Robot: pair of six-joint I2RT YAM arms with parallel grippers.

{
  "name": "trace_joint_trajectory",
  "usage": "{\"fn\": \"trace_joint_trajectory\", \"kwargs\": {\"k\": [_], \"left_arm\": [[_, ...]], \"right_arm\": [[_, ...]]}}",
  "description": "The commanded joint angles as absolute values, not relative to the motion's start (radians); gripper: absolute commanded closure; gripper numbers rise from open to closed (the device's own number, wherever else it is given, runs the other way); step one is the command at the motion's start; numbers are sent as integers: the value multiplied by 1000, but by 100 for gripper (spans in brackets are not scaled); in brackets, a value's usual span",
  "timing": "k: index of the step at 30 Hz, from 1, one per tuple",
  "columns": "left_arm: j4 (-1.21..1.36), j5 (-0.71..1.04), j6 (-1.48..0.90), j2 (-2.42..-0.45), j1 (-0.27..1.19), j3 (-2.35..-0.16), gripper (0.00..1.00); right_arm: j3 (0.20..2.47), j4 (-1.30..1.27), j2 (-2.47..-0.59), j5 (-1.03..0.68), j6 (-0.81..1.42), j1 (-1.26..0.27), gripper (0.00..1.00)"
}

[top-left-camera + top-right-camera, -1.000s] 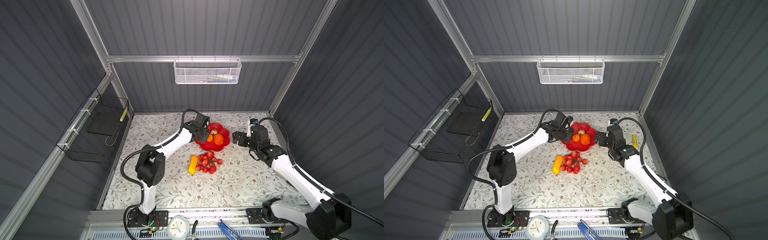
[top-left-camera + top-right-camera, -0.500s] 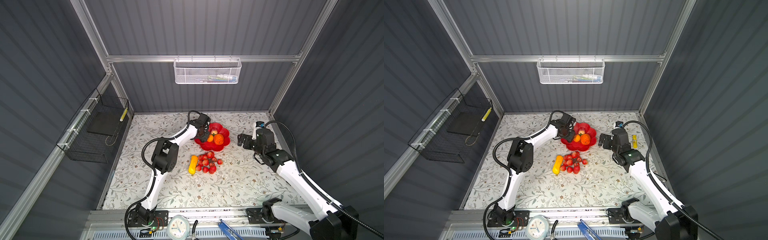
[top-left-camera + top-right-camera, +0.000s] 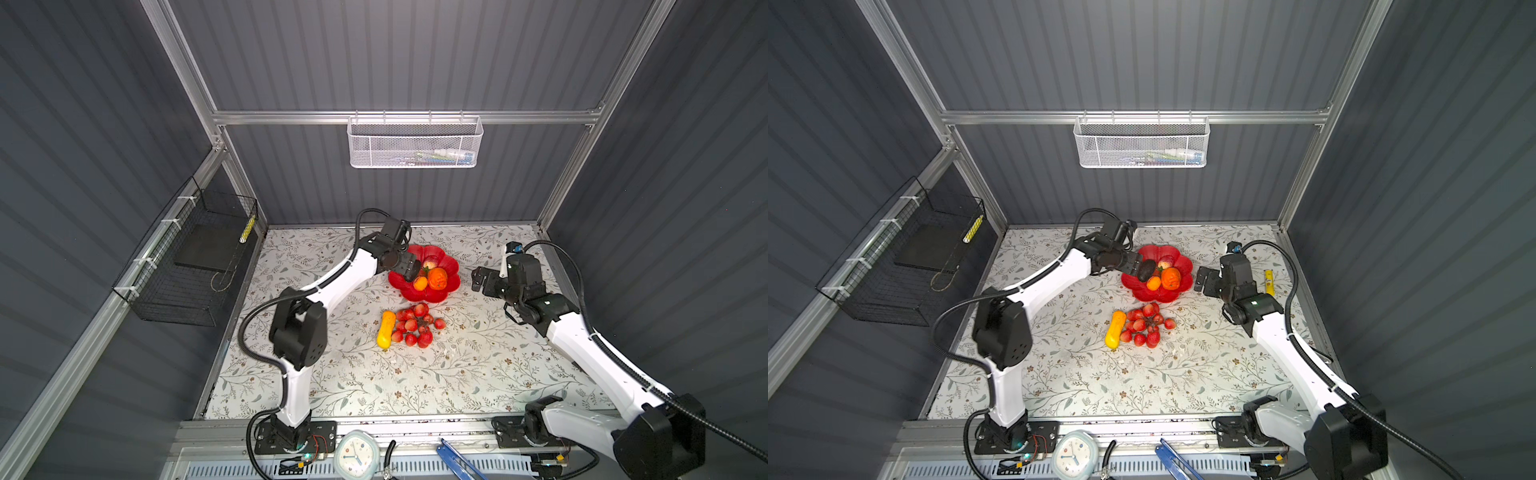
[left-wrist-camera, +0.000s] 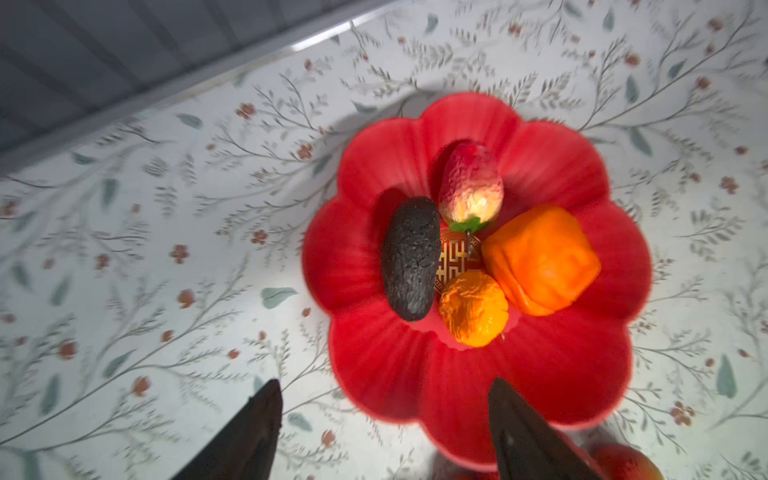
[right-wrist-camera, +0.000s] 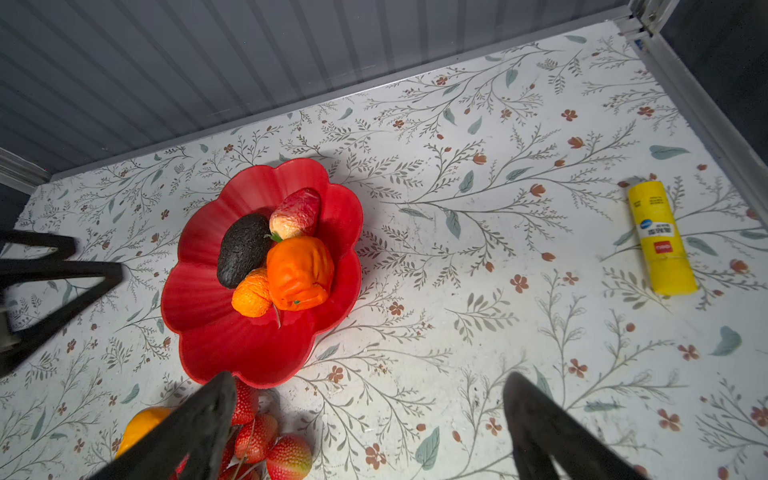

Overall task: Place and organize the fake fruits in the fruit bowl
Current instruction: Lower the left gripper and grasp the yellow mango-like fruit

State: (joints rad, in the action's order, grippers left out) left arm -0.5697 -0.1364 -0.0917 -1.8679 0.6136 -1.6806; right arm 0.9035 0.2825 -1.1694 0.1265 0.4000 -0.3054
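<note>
A: Toward the far edge of the floral-patterned tabletop [image 3: 478,374], a little right of its middle, sits the glossy red, flower-shaped fruit bowl [image 4: 478,386]. How full is it?

B: Four pieces in, two out. I'd call the job about two-thirds done.

A: And the arms?

B: The left gripper [image 4: 382,386] hovers over the bowl's left rim, jaws apart with nothing between them. The right gripper [image 3: 478,279] hangs just off the bowl's right rim, jaws wide and empty too.

A: What lies outside?

B: The biggest item is the red bunch [image 3: 415,326] of small dimpled plastic fruits. It is near the middle of the tabletop, close to the bowl's near rim but not in it. Just beside it, on its left, lies the long, smooth yellow fruit [image 3: 385,336]. I cannot tell whether the two touch.

A: And inside?

B: The blocky orange fruit [image 4: 540,259] is on the bowl's right side. The dark, bumpy plastic avocado [image 4: 410,257] is on its left, lying free and apart from the left gripper's fingertips. The pink-cream peach [image 4: 469,185] with a green leaf rests toward the far side. The wrinkled small orange [image 4: 473,309] sits toward the near side, pressed against the blocky fruit.

A: Room for the rest?

B: The four crowd the centre, so I judge the bunch will have to take the bare near petals.
</note>
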Motion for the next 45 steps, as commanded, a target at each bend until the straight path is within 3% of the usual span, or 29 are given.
{"fn": "trace_joint_trajectory", "kwargs": {"k": [1, 10, 25, 31, 38, 45], "left_arm": [[-580, -194, -135, -1727, 607, -1528, 19], [-540, 7, -294, -1549, 610, -1135, 19], [-414, 133, -346, -1660, 645, -1021, 17], [-418, 119, -351, -1707, 660, -1012, 30], [-465, 67, -340, -1688, 660, -1010, 64], [-562, -41, -297, -1569, 658, -1043, 67]], "right_arm": [[938, 254, -1201, 99, 397, -302, 1], [1010, 260, -1256, 129, 349, -292, 1], [950, 262, -1218, 119, 393, -291, 1], [956, 259, -1217, 121, 385, -288, 1], [954, 249, -1235, 107, 393, -287, 1], [953, 240, -1243, 100, 394, -287, 1]]}}
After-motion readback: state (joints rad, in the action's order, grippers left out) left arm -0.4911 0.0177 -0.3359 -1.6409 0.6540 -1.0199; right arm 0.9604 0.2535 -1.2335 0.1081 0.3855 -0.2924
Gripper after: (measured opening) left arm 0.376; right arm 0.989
